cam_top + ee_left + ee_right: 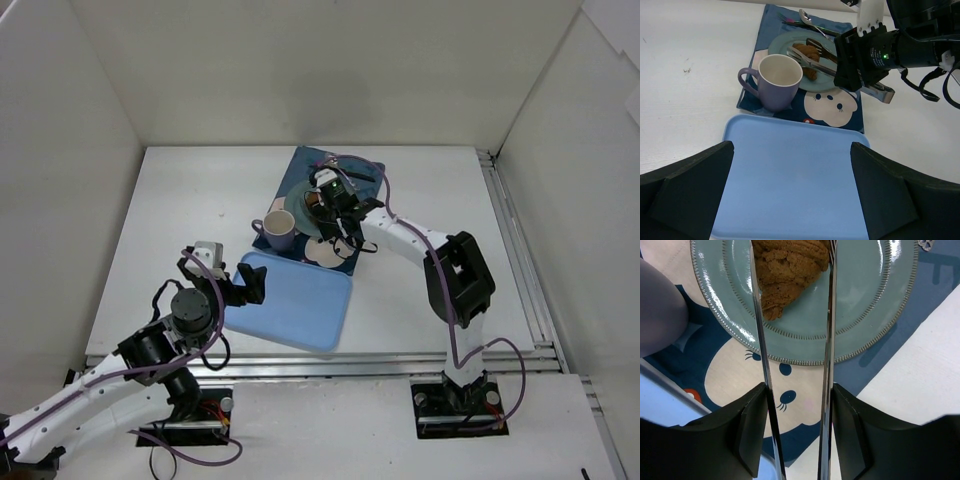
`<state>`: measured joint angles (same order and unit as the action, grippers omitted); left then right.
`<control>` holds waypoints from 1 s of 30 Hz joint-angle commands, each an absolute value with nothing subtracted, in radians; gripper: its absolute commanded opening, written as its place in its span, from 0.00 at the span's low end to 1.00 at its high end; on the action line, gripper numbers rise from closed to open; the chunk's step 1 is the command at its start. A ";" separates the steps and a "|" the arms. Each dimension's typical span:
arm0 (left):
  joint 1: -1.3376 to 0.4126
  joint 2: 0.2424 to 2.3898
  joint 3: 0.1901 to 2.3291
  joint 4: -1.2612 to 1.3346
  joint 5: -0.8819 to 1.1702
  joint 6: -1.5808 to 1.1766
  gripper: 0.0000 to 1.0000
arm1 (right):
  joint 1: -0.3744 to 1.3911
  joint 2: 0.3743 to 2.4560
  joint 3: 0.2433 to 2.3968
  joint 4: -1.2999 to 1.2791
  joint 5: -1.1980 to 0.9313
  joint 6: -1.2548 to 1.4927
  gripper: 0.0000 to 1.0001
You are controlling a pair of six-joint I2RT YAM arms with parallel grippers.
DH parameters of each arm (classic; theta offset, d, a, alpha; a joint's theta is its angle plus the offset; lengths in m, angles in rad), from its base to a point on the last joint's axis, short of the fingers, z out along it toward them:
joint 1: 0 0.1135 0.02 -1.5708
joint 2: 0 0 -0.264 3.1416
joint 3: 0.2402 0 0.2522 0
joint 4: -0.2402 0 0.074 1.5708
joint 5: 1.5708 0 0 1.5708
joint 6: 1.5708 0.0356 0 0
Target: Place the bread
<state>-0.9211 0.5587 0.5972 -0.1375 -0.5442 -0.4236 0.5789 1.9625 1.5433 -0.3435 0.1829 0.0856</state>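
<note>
The bread (785, 270), a dark brown piece, lies on the teal plate (860, 305) between the two arms of metal tongs (829, 340). My right gripper (797, 390) is shut on those tongs, one finger pressed on each arm. From the left wrist view the tongs (815, 62) reach over the plate (777, 47) with the bread (807, 60) at their tips. Whether the tips still pinch the bread I cannot tell. My left gripper (792, 150) hangs open over the light blue tray (790, 190), holding nothing. In the top view the right gripper (335, 195) sits over the plate and the left gripper (240, 285) over the tray's left end.
A lilac mug (777, 80) stands on the navy placemat (760, 30) just left of the plate. A white bear face is printed on the placemat in front of the plate. Cutlery (807, 19) rests at the mat's far edge. White walls enclose the table.
</note>
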 commanded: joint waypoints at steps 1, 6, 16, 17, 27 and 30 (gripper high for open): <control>-0.920 0.566 0.615 -0.087 -0.548 -0.423 0.99 | 0.568 1.956 1.563 -0.276 0.189 0.087 0.48; -0.920 0.557 0.612 -0.089 -0.551 -0.425 0.99 | 0.563 1.944 1.549 -0.278 0.196 0.090 0.51; -0.920 0.558 0.617 -0.091 -0.549 -0.426 0.99 | 0.555 1.852 1.536 -0.247 0.235 0.057 0.68; -0.920 0.560 0.615 -0.089 -0.549 -0.426 0.99 | 0.555 1.844 1.536 -0.244 0.232 0.051 0.68; -0.920 0.561 0.618 -0.094 -0.554 -0.426 0.99 | 0.519 1.620 1.445 -0.229 0.179 0.009 0.66; -0.920 0.551 0.617 -0.094 -0.549 -0.426 0.99 | 0.462 1.507 1.398 -0.229 0.124 -0.058 0.67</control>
